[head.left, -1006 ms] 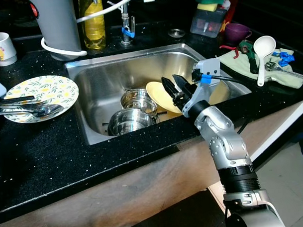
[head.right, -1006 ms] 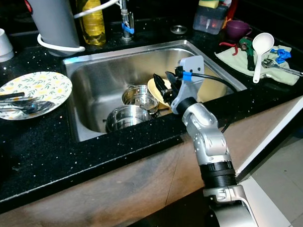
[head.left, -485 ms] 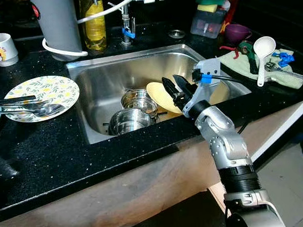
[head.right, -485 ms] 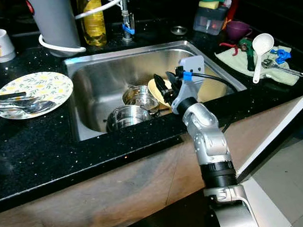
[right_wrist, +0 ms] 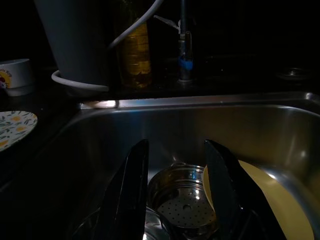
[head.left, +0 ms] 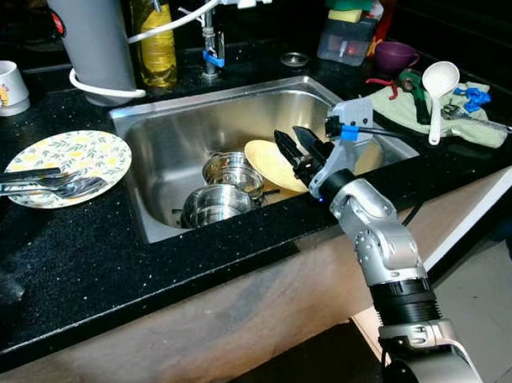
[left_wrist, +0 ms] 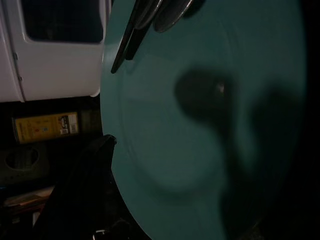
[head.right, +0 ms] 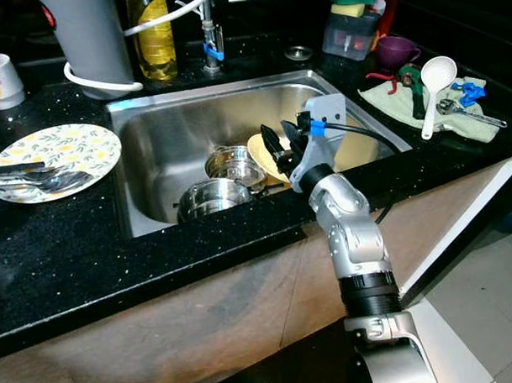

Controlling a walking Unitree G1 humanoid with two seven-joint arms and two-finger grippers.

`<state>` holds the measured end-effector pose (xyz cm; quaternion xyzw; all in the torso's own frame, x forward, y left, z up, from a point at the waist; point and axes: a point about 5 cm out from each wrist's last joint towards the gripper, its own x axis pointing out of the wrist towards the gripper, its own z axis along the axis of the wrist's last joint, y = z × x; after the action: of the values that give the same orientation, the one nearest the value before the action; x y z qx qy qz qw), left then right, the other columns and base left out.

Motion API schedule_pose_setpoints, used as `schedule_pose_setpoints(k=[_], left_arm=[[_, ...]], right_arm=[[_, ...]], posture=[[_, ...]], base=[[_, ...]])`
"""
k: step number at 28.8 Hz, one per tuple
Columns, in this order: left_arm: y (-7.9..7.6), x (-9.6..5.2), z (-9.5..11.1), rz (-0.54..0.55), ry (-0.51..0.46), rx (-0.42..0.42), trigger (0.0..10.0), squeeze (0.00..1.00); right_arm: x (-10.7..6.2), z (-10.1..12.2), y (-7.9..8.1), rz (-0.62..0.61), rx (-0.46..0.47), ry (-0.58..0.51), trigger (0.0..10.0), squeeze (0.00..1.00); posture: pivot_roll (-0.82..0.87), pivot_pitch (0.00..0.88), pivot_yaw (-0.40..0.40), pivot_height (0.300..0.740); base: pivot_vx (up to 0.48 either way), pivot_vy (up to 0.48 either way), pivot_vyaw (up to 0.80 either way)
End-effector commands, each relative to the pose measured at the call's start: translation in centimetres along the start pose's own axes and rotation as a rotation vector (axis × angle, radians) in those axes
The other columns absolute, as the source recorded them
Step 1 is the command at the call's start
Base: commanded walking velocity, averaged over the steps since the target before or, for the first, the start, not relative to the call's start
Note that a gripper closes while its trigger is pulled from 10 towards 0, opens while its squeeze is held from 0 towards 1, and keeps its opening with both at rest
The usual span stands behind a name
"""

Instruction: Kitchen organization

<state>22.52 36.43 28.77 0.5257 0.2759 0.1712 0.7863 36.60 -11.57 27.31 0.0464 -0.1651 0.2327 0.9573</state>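
Our right gripper at frame centre, black fingers spread and empty above the stainless steel sink, round yellow plate leaning inside beside two steel pots, floral plate with cutlery at left

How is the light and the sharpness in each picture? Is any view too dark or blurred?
Eye views: sharp, glare on the steel sink. Left wrist view: soft focus, shadows across a teal plate. Right wrist view: dim; right gripper fingers silhouetted, open.
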Motion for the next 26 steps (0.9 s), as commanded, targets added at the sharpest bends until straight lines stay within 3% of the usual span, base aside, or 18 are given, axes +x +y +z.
schedule_pose_setpoints(k=[1, 2, 3, 12, 26], left_arm=[[-1.7, 0.7, -0.9, -0.051, 0.038, 0.003, 4.6, 0.00], [-1.6, 0.7, -0.9, -0.031, 0.033, 0.003, 3.1, 0.00], [-1.5, 0.8, -1.0, -0.009, 0.024, 0.000, 0.0, 0.00], [-0.8, 0.8, -0.6, 0.031, -0.013, 0.023, 0.0, 0.00], [1.6, -0.3, 0.1, -0.042, -0.021, 0.080, 0.0, 0.00]], right_arm=[[-0.1, 0.0, -0.3, -0.007, 0.013, 0.002, 10.0, 0.00], [-0.1, 0.0, -0.2, -0.007, 0.013, 0.002, 10.0, 0.00], [-0.1, -0.1, -0.2, -0.008, 0.013, 0.003, 10.0, 0.00], [-0.1, -0.1, -0.3, -0.009, 0.012, 0.003, 10.0, 0.00], [0.0, -0.1, -0.3, -0.008, 0.014, -0.001, 10.0, 0.00]], posture=[[0.04, 0.200, -0.050, 0.740], [0.04, 0.202, -0.050, 0.740], [0.04, 0.202, -0.051, 0.740], [0.04, 0.201, -0.051, 0.740], [0.04, 0.199, -0.051, 0.740]], base=[[0.000, 0.000, 0.00], [0.000, 0.000, 0.00], [0.000, 0.000, 0.00], [0.000, 0.000, 0.00], [0.000, 0.000, 0.00]])
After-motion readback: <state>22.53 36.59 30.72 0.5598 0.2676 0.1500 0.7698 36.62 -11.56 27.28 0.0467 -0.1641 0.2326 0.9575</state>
